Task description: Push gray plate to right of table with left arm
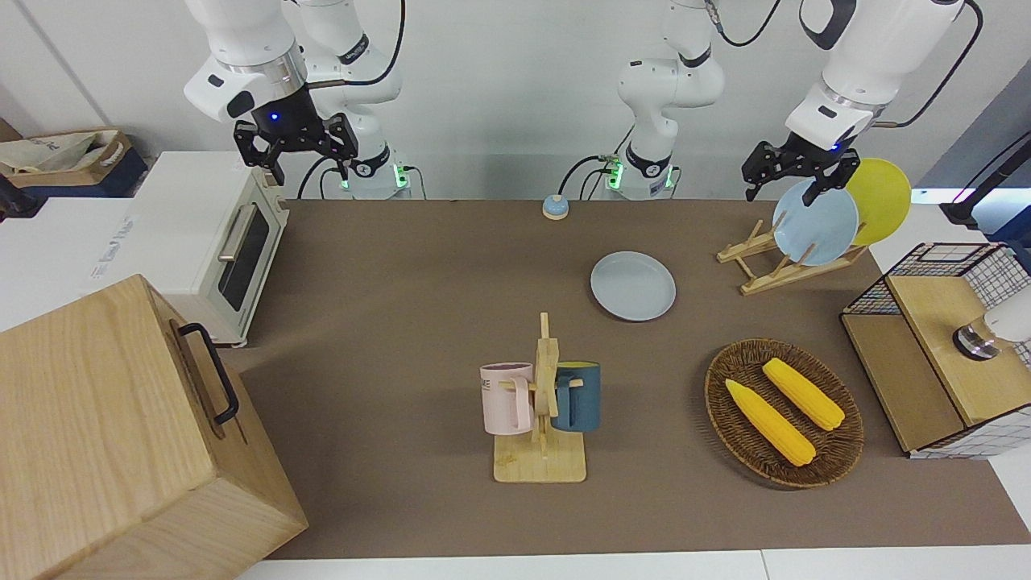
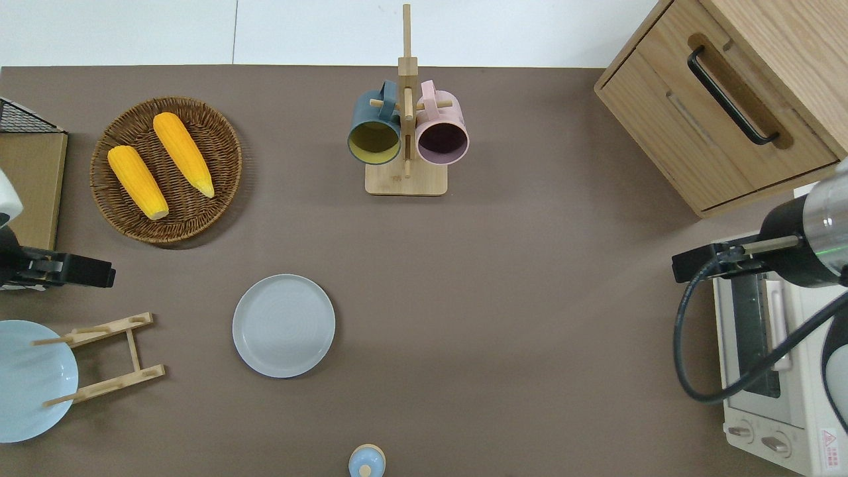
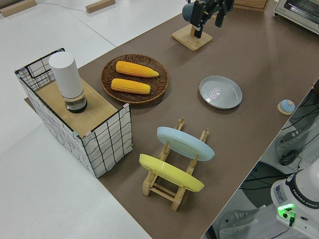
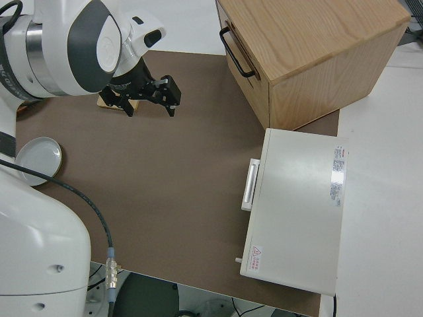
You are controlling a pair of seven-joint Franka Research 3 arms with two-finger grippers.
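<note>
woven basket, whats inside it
Two ears of corn lie side by side in the woven basket. The weave directly beneath them is covered.

Bright, even overhead light; soft shadows; sharp focus.

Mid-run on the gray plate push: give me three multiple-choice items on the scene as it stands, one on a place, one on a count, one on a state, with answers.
1. Where does the gray plate lie?
A. flat on the table
B. in the wooden rack
C. in the woven basket

2. How many corn cobs are in the woven basket?
A. one
B. two
C. three

3. How are the left gripper's fingers?
A. shut on the plate
B. open
C. shut on a mug

Answers: 1 A, the plate sits flat on bare tabletop; 2 B, two yellow cobs lie side by side; 3 B, the fingers are spread and hold nothing.
</note>
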